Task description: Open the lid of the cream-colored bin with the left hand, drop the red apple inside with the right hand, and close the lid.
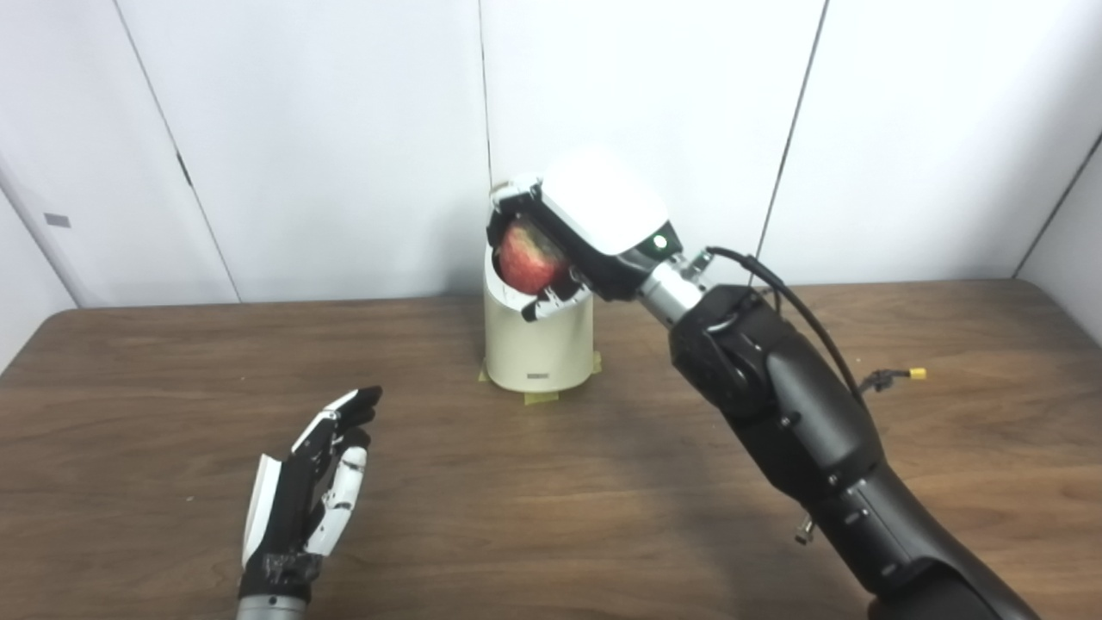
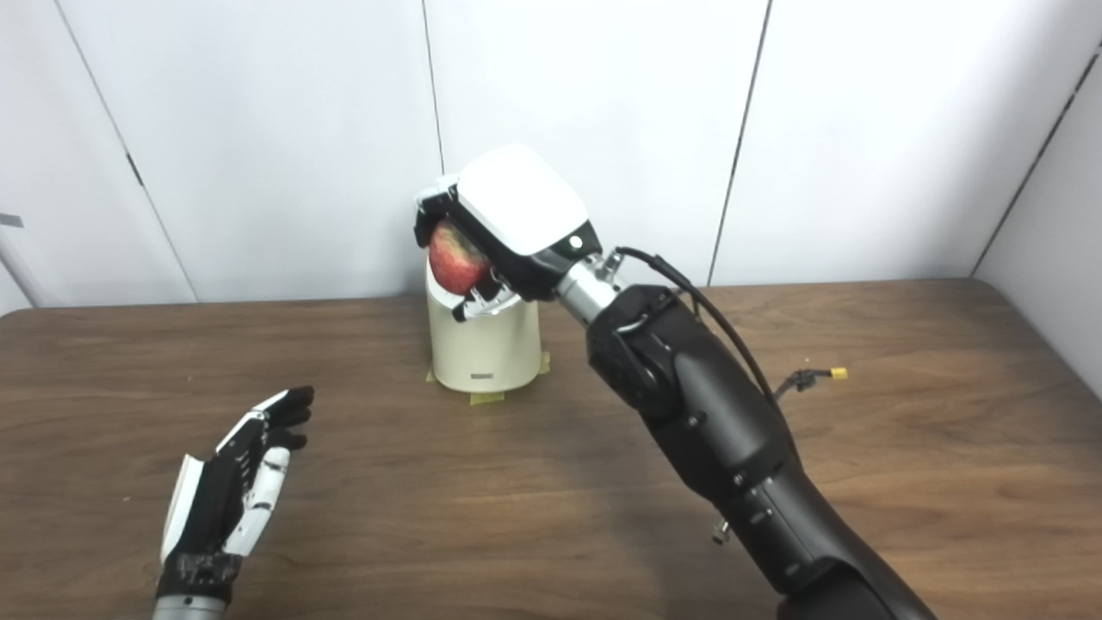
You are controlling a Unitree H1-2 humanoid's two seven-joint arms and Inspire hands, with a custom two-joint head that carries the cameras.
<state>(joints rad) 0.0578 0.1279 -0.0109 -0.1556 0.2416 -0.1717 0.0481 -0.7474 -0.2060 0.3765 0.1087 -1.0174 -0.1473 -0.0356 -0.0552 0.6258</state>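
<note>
The cream-colored bin point(image 1: 538, 349) stands at the middle back of the wooden table point(image 1: 551, 482), taped down at its base. My right hand point(image 1: 575, 234) is shut on the red apple point(image 1: 529, 257) and holds it right at the bin's top opening. The hand hides the opening and the lid, so I cannot tell how the lid stands. My left hand point(image 1: 312, 482) is open and empty, low over the table at the front left, well apart from the bin. The same scene shows in the right eye view, with the apple point(image 2: 456, 257) at the bin point(image 2: 482, 349).
White wall panels stand close behind the bin. A loose black cable with a yellow tip point(image 1: 895, 375) hangs off my right arm above the table's right side. Yellow tape point(image 1: 541, 396) marks the bin's base.
</note>
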